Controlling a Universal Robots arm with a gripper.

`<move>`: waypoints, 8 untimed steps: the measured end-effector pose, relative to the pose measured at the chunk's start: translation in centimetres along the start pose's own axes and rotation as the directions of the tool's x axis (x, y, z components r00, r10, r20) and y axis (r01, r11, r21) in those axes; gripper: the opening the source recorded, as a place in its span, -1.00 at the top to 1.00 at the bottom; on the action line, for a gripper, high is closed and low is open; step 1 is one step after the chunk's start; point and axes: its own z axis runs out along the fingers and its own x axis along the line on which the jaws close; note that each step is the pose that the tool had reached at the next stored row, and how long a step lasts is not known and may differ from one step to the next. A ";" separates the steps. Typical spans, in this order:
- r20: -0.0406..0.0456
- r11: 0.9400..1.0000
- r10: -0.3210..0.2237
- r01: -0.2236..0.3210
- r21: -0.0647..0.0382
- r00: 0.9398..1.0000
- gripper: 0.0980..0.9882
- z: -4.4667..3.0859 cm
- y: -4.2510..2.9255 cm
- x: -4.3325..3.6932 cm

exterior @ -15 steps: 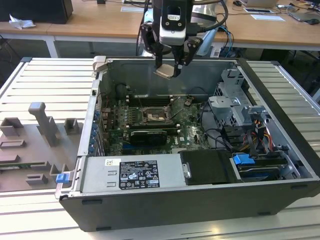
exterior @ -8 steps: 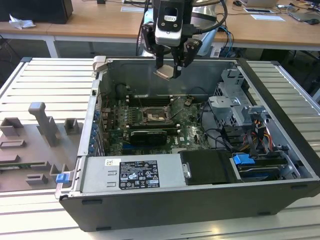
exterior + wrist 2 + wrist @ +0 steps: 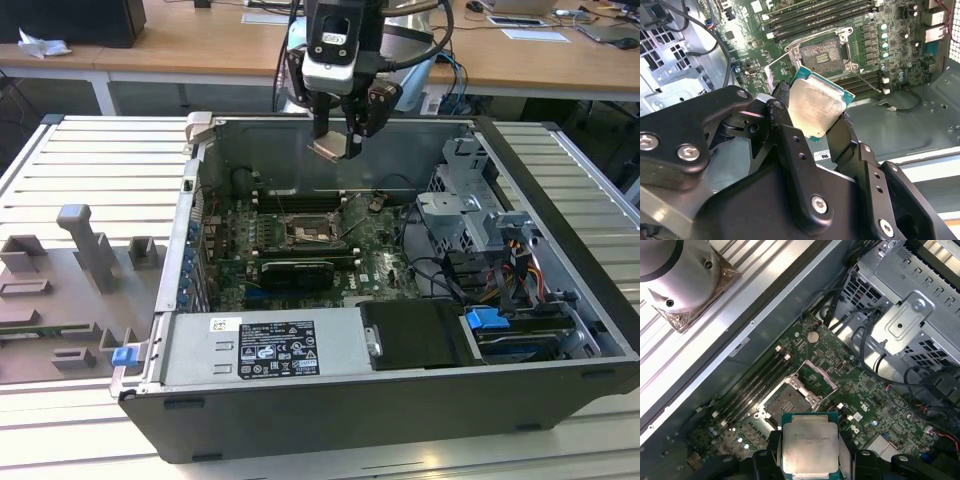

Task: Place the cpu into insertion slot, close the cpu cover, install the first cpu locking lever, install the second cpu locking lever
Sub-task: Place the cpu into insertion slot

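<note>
The cpu (image 3: 815, 107) is sitting between the black jaws, which are gripping it by two opposite edges. Its pale metal face is showing in both wrist views (image 3: 810, 445), with a green border around it. In the exterior view the cpu (image 3: 330, 148) is hanging in the air over the open computer case (image 3: 560, 250), well above the green circuit board (image 3: 385, 260) and apart from everything on it.

Below, the insertion slot (image 3: 787, 402) is lying uncovered, its dark centre showing (image 3: 822, 52) and nothing sitting in it. The cpu cover (image 3: 818, 376) is standing swung open just beside the slot, its square cut-out framing the board behind it. The locking levers are too fine to make out with confidence.

The case is resting on a slatted metal surface (image 3: 80, 160).

Judging from this, the first step is under way: the chip is in the jaws but not seated. Closing the cover and setting both levers are not yet done.
</note>
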 end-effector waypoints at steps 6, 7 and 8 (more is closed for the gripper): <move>0.003 0.999 0.040 -0.040 -0.001 0.999 0.00 0.27 -0.02 -0.01; 0.004 0.999 0.042 -0.042 -0.001 0.999 0.00 0.35 -0.03 -0.01; 0.005 0.999 0.044 -0.044 0.000 0.999 0.00 0.43 -0.04 -0.01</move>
